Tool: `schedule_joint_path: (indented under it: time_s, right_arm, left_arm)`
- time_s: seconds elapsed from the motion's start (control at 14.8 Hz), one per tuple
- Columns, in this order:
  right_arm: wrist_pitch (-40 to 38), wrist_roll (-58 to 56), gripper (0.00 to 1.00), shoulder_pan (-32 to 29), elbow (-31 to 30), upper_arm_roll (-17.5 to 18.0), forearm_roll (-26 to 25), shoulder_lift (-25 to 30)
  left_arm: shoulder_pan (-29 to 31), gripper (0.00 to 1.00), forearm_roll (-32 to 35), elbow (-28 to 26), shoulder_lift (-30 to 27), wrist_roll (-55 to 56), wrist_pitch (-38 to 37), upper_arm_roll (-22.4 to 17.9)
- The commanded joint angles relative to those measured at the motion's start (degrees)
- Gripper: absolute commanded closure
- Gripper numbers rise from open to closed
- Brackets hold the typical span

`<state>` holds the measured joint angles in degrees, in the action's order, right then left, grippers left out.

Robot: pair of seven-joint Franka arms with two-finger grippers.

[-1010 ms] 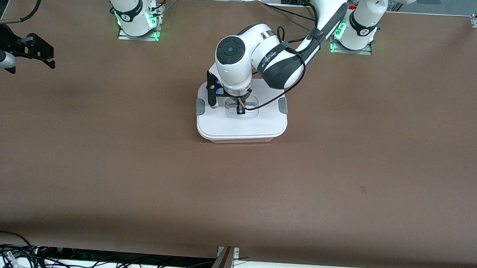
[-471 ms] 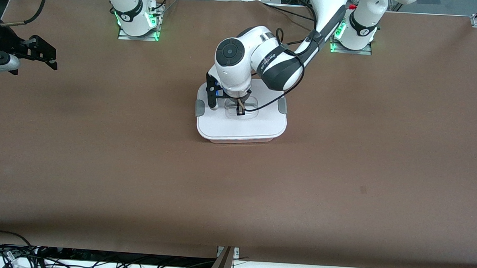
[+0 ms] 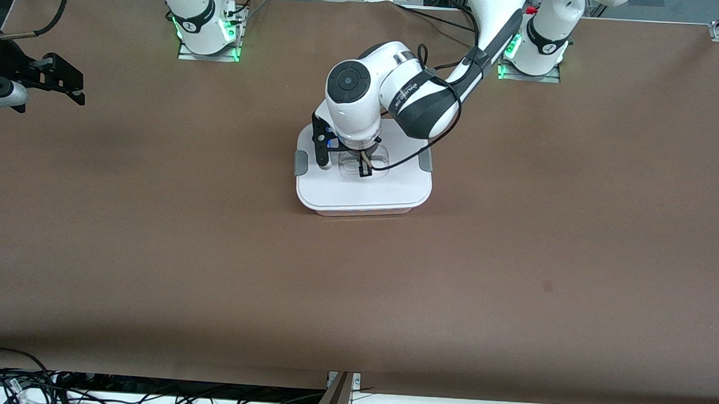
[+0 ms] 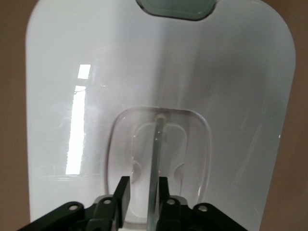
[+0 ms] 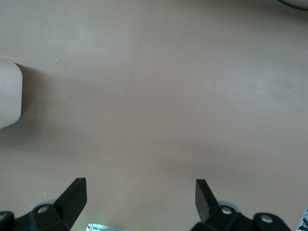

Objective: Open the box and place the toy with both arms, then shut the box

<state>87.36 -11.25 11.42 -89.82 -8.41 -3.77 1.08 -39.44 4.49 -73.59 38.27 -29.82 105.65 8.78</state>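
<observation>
The box (image 3: 366, 193) stands mid-table with its white lid (image 4: 96, 57) on it and grey clips (image 3: 301, 162) at both ends. My left gripper (image 3: 364, 167) is down in the lid's clear recessed handle (image 4: 158, 139). It is open a little: its fingers (image 4: 121, 190) straddle the thin handle bar, with a gap showing on one side. My right gripper (image 3: 67, 86) hangs open over bare table at the right arm's end, nothing between its fingers (image 5: 77, 192). The toy is out of view.
A white corner of the box (image 5: 9, 98) shows in the right wrist view. The left wrist's black cable (image 3: 407, 155) loops over the lid. Both arm bases (image 3: 206, 34) stand along the table's edge farthest from the front camera, and loose cables (image 3: 18, 381) lie below the nearest edge.
The left gripper's fingers have parted from the handle bar they were shut on. The left arm has shifted slightly over the lid. The right gripper has moved only slightly.
</observation>
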Motion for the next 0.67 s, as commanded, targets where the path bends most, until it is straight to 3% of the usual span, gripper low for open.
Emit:
schedule_joint_path:
  time_s: [0.0, 0.2, 0.61]
  right_arm:
    - [-0.9, 0.2, 0.00, -0.2, 1.6, 0.1, -1.1, -0.6]
    - [-1.1, 0.2, 0.00, -0.1, 1.5, 0.1, -1.7, -0.5]
    - [-1.1, 0.2, 0.00, 0.1, 1.6, 0.1, -2.6, -0.5]
  left_arm:
    - [2.6, 0.00, -1.5, 4.7, 0.3, 0.5, -4.6, 0.3]
    - [5.1, 0.00, -3.5, 7.8, -0.3, 3.2, -8.4, 0.1]
    - [20.2, 0.00, -2.3, 7.8, -1.9, 6.4, -11.9, -0.4]
